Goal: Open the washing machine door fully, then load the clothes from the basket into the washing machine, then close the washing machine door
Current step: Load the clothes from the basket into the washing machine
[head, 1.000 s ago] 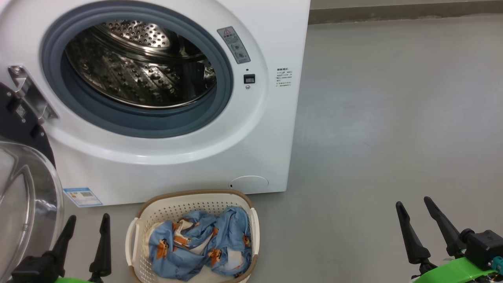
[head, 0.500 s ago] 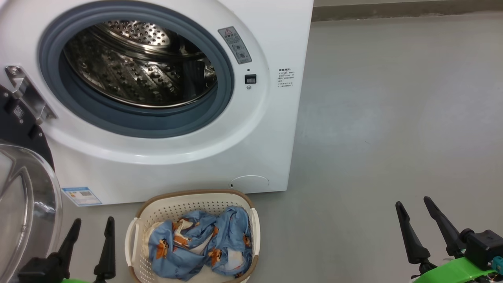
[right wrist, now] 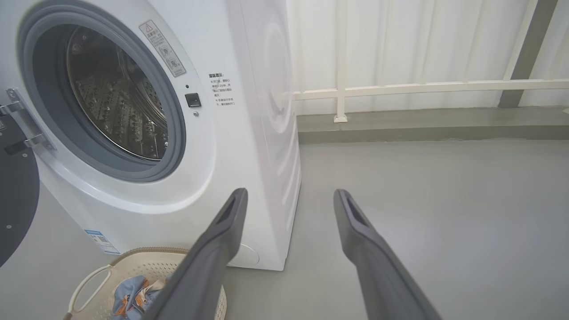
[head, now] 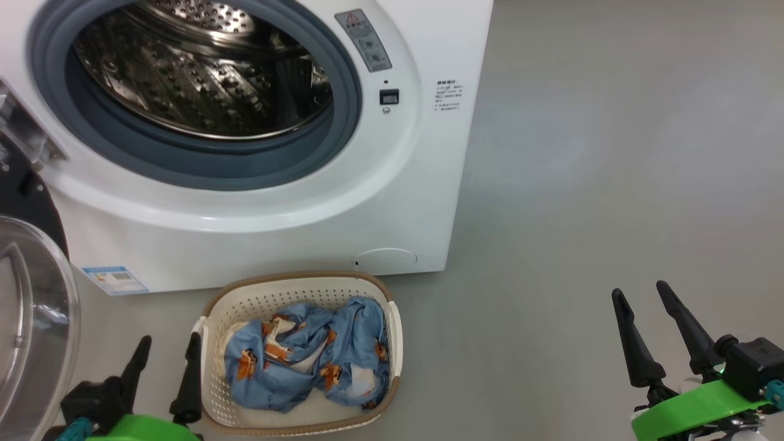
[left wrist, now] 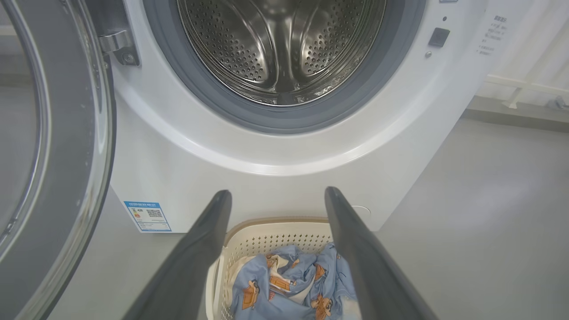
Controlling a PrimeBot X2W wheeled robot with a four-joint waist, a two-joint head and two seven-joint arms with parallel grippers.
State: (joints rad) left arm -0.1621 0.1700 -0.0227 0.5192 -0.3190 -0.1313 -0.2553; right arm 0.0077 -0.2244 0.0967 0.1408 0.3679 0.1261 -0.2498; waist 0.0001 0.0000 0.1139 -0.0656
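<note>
Washing machine door (head: pixel 33 318) stands swung out on its hinge (left wrist: pixel 116 44) at the left of the washing machine (head: pixel 392 184), with its clear glass bowl turned away from the opening. Step 1 of 3 therefore looks done. Whether the door has reached its full stop cannot be told from these views, but the mouth is wholly uncovered. Inside the grey rubber ring (head: pixel 202 168), the steel drum (head: pixel 196 67) shows bare metal and no fabric in the part that can be seen.

Step 2 has not begun. The clothes (head: pixel 306 361) lie as 1 crumpled heap in the basket (head: pixel 288 301): blue printed cloth with cream-white parts showing through. How many pieces make up the heap cannot be told. The basket sits on the floor (head: pixel 582 184), just in front of the machine and below the open mouth.

The left gripper (head: pixel 170 340) hangs just beside the basket's left end with its jaws spread and nothing between them. In the left wrist view its 2 fingers frame the heap. The right gripper (head: pixel 639 291) is well apart to the right above bare floor, also spread wide and empty.

All of the loading is left, and then the door must be closed. The left gripper looks better placed for the first grasp. The lift from basket to drum is short but must clear the lip of the rubber ring, and loose cloth may trail over the basket's rim.
</note>
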